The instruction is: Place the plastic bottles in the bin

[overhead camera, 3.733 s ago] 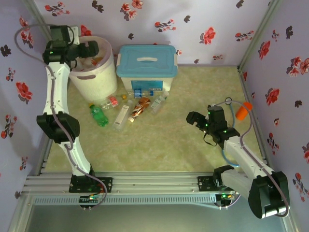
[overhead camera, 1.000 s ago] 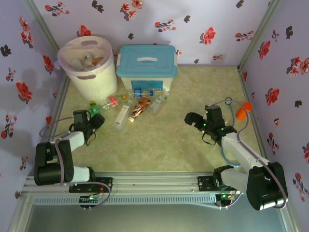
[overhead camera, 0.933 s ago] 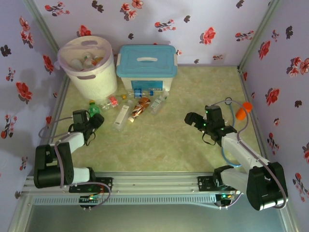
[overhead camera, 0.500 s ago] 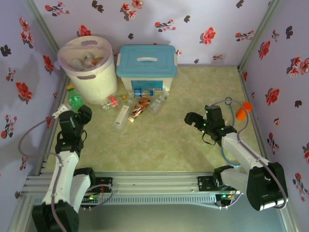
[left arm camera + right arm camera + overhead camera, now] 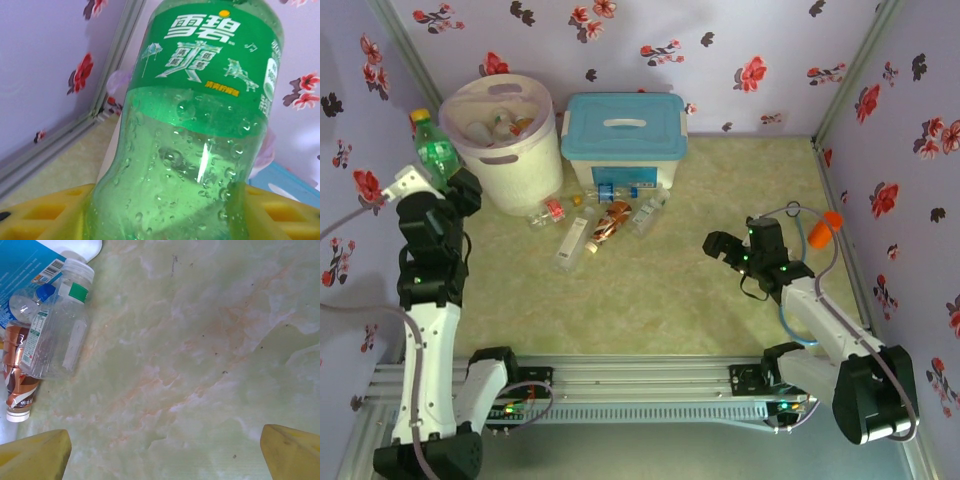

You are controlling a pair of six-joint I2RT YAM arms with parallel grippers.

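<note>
Left claw [image 5: 442, 172]: it was low at the worktop [image 5: 720, 180] a second ago and is now raised, pinching the green bottle [image 5: 432, 148] cap-up. The bottle sits just left of the bin [image 5: 520, 172], not yet over the mouth. A short swing right and a release should finish this one. The remaining bottles [image 5: 590, 225] lie unshifted before the blue-lidded box [image 5: 625, 125]. Right claw [image 5: 728, 248]: spread, empty, unmoved, well right of them.

cap of green bottle [image 5: 200, 150] cut off, bin [image 5: 520, 178] contents indistinct
</note>
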